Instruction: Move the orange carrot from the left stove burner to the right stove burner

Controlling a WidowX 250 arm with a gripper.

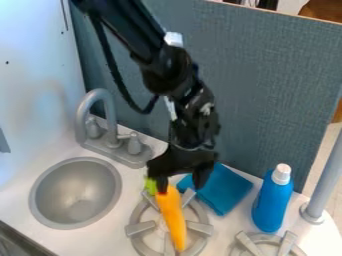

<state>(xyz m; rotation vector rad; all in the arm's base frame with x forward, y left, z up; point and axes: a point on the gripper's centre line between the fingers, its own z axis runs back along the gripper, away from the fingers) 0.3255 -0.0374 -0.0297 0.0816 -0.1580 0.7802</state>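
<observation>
The black gripper (180, 184) hangs over the back of the left stove burner, its two fingers spread apart. An orange toy carrot (173, 220) lies lengthwise across the grey burner grate (139, 228), its tip toward the front. The carrot's green top (151, 187) shows beside the left finger, which covers part of the carrot's upper end. Whether that finger touches the carrot, I cannot tell. Behind the right finger a folded blue cloth (224, 189) lies on the counter.
A round grey sink (75, 193) with a faucet (100, 120) is at the left. To the right stand a blue bottle with a white cap (272, 200) and a grey post (325, 177). A second burner (267, 245) is at the front right; a blue-grey panel (267, 85) rises behind.
</observation>
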